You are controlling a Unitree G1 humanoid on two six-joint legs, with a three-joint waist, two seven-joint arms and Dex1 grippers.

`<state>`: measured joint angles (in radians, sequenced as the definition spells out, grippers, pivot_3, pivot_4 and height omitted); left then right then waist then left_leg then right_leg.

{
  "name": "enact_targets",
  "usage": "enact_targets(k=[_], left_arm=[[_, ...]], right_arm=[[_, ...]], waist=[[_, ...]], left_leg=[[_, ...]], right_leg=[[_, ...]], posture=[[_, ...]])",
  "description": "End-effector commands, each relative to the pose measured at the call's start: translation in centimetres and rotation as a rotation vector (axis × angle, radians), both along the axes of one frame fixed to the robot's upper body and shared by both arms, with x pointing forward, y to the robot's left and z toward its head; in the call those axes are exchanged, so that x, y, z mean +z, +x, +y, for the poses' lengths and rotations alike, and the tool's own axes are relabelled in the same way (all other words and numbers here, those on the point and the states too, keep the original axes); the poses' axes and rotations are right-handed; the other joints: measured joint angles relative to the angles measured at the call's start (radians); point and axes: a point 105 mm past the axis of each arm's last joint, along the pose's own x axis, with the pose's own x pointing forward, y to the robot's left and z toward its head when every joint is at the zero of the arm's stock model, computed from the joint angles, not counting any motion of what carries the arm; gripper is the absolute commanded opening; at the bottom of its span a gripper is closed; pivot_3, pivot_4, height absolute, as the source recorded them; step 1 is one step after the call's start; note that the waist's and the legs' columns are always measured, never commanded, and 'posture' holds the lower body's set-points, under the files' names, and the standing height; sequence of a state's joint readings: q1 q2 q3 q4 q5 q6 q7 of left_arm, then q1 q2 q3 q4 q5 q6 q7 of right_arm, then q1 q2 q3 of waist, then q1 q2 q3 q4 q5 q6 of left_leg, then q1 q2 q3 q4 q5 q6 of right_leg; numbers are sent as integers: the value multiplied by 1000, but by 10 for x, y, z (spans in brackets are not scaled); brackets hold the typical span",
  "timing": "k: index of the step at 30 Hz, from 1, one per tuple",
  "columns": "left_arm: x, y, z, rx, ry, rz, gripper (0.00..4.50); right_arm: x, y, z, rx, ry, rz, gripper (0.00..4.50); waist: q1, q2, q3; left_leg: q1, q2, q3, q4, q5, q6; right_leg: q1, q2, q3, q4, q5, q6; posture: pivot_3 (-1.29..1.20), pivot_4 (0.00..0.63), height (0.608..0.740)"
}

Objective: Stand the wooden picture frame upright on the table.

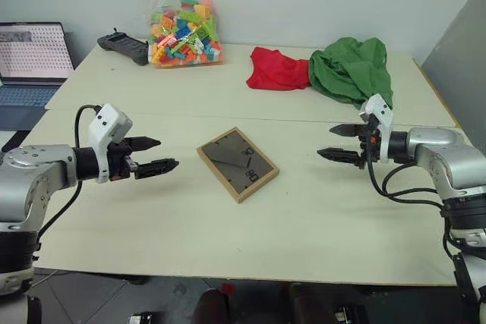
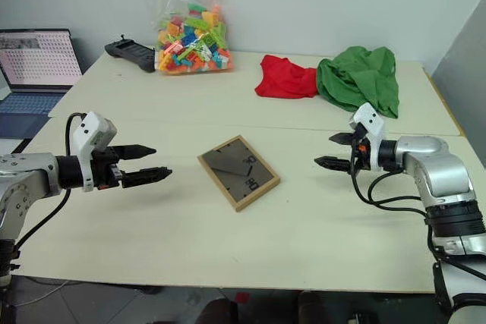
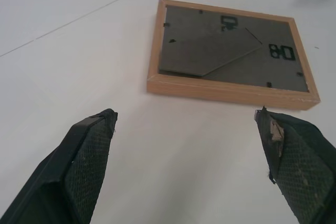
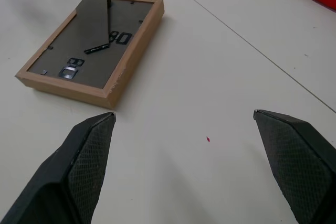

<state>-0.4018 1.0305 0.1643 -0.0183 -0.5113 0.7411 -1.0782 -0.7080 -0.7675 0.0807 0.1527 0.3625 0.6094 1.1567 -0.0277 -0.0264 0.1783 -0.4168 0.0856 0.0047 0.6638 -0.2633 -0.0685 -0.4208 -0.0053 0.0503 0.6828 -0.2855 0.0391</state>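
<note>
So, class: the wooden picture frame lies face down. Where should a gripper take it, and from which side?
Probably by its raised wooden rim, at one outer edge of the wooden picture frame, coming from the side. It lies flat on the table, back panel up, so only the edges offer purchase.

**Clutter along the far side**

A clear plastic bag of bright toy blocks [image 1: 184, 32] stands toward the back left, bulging with orange, green, yellow and pink pieces. Just beside it, on its left, lies a black handheld controller [image 1: 123, 46], angled with one end touching or nearly touching the bag. Further right, a red cloth [image 1: 277, 70] lies crumpled flat, and a green cloth [image 1: 352, 68] is heaped up against its right edge, the two touching. Off to the far left, an open laptop [image 1: 30, 62] sits lower down, its screen lit with rows of small text or figures, too fine to read.
</note>
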Motion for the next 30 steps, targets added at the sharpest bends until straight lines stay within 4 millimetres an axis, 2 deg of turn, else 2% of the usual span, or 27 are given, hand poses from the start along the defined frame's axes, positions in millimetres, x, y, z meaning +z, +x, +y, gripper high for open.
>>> enact_targets(k=[1,6,10,13,15,17,21,26,29,30], left_arm=[[9,2,1,-15,33,-47,4500],[7,-3,-3,-19,19,-26,4500],[-2,-1,-1,52,-7,-37,4500],[-5,5,0,151,-52,-84,4056],[-15,8,-2,218,-71,-105,3649],[-26,8,-7,266,-78,-112,3128],[-52,12,-28,382,-115,-125,2334],[-71,18,-49,447,-124,-136,1071],[-79,24,-61,448,-110,-137,352],[-80,26,-62,452,-106,-139,101]], right_arm=[[17,1,-1,48,-29,-61,4480],[14,6,-1,51,-35,-64,4480],[4,21,2,-18,-55,-116,4480],[1,29,13,-47,-26,-145,3991],[-4,38,20,-92,-36,-193,3587],[-8,47,26,-135,-36,-226,3012],[-19,61,59,-166,-13,-264,2161],[-35,69,87,-159,-20,-267,804],[-45,66,104,-119,-33,-263,32],[-47,65,109,-104,-35,-264,0]], waist=[[0,0,0],[-1,0,0],[-1,0,0],[-2,0,0],[-2,0,0],[-2,0,0],[-2,0,-1],[-1,-1,-1],[0,-1,-1],[-1,-1,-1]], left_leg=[[0,0,0,0,0,0],[0,0,0,0,0,0],[0,0,0,0,0,0],[0,0,0,0,0,0],[0,0,0,0,0,0],[0,0,0,1,0,0],[0,0,0,1,1,-1],[1,0,0,1,3,-5],[1,-1,0,1,4,-6],[1,-1,0,1,4,-6]], right_leg=[[0,0,0,0,0,0],[0,0,0,0,0,0],[0,0,0,0,0,0],[0,0,0,1,0,0],[0,0,0,1,0,0],[0,0,0,1,0,0],[0,0,1,2,0,0],[0,-1,1,5,0,0],[0,-2,0,5,0,0],[0,-2,0,5,0,0]], posture=[[0,150,740],[0,150,740],[0,150,740],[0,150,740],[0,150,740],[0,150,740],[0,150,740],[0,150,740],[0,150,740],[0,150,740]])
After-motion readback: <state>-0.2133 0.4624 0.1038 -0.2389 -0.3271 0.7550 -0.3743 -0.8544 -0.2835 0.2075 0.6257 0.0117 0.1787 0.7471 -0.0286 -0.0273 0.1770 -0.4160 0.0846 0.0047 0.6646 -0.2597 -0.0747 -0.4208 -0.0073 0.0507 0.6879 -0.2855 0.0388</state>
